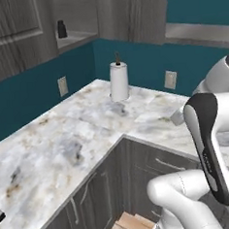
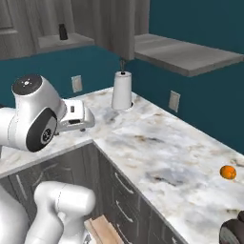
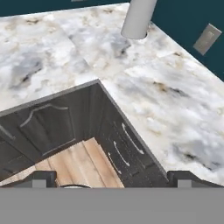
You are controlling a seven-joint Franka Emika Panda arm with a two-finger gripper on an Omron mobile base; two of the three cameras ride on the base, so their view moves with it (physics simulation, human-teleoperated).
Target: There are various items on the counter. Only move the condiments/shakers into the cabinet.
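From the left base view, the white-grey marble counter with brown veins [image 1: 65, 140] wraps an inner corner, and a white paper towel roll [image 1: 118, 81] stands upright at the back near the teal wall, out of the working area and no part of the job. Up on the flat grey shelf of the dark grey wood-grain wall cabinet [image 1: 74, 39] stands a small dark bottle [image 1: 61, 29], probably one of the condiments already where it belongs. From the right base view, the same cabinet shelf carries that bottle at upper left, the gripper [image 2: 85, 125] hangs over the counter's front edge near the corner, and a small orange round fruit [image 2: 228, 172] lies far along the right run of counter; a dark rounded thing [image 2: 233, 232] sits at the bottom right, too cut off to name. In the hand view, the two dark fingertips [image 3: 37, 178] stand wide apart with nothing between them, looking down past the counter edge at grey drawers with bar handles [image 3: 124, 148].
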